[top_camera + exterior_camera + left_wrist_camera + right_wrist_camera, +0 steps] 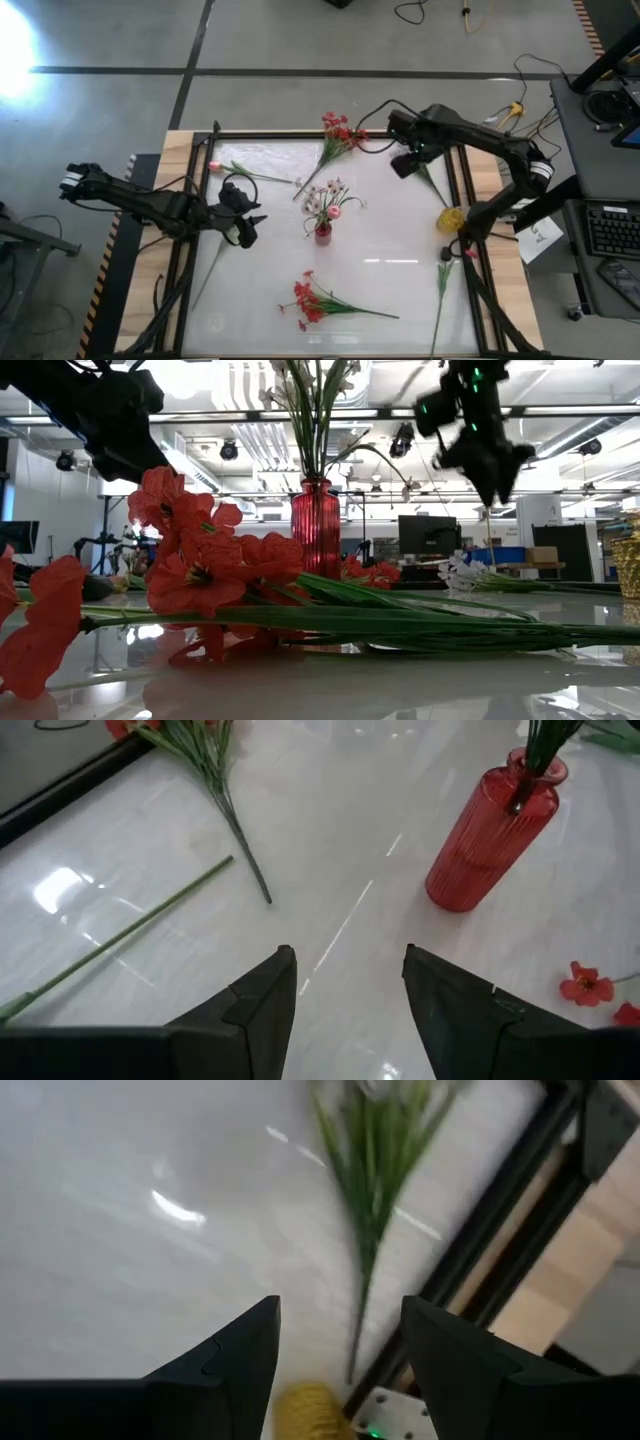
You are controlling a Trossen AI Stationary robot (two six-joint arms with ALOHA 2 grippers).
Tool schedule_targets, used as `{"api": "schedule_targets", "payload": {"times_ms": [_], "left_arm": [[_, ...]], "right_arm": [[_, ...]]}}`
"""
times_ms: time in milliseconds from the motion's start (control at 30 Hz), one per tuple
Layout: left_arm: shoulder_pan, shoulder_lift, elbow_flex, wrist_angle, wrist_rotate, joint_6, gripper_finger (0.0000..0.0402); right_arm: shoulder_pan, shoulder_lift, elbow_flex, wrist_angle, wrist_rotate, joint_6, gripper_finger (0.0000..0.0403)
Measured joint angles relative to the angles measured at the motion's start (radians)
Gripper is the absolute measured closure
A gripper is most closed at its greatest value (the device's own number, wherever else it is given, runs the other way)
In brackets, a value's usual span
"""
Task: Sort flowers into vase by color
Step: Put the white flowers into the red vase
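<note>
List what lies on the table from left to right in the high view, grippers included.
Pink bud stem → left gripper → red vase → right gripper → yellow vase.

Right wrist view: a motion-blurred spray of thin green stalks (368, 1190), its blossoms cut off at the frame edge. A ribbed yellow object (312, 1413) is partly cropped. Left wrist view: the ribbed red glass vase (487, 835) holds stems whose tops run out of frame.

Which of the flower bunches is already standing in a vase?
The pale bunch with a pink bloom, upright in the red vase mid-table; the other bunches lie flat on the tabletop.
</note>
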Motion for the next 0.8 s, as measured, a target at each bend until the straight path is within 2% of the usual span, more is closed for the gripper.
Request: {"api": "schedule_targets", "payload": {"times_ms": [200,300,400,533,667,800], "left_arm": [[0.002,0.0,0.0,0.003,-0.065,0.022,0.0229],[0.008,0.0,0.0,0.022,-0.065,0.047,0.0231],[0.013,0.0,0.0,0.049,-0.065,0.049,0.0237],[0.021,0.0,0.0,0.079,-0.06,0.06,0.0247],[0.021,0.0,0.0,0.091,-0.03,0.041,0.0261],[0.021,0.0,0.0,0.099,-0.017,0.013,0.0276]], "right_arm": [[-0.063,0.012,-0.163,0.078,-0.026,-0.026,0.0157],[-0.076,0.02,-0.238,0.15,-0.018,-0.025,0.013],[-0.087,0.04,-0.302,0.222,-0.019,-0.025,0.0119],[-0.112,0.093,-0.366,0.327,-0.007,-0.045,0.0129],[-0.14,0.17,-0.381,0.387,0.07,-0.074,0.0151],[-0.174,0.225,-0.376,0.412,0.051,-0.115,0.0176]]}}
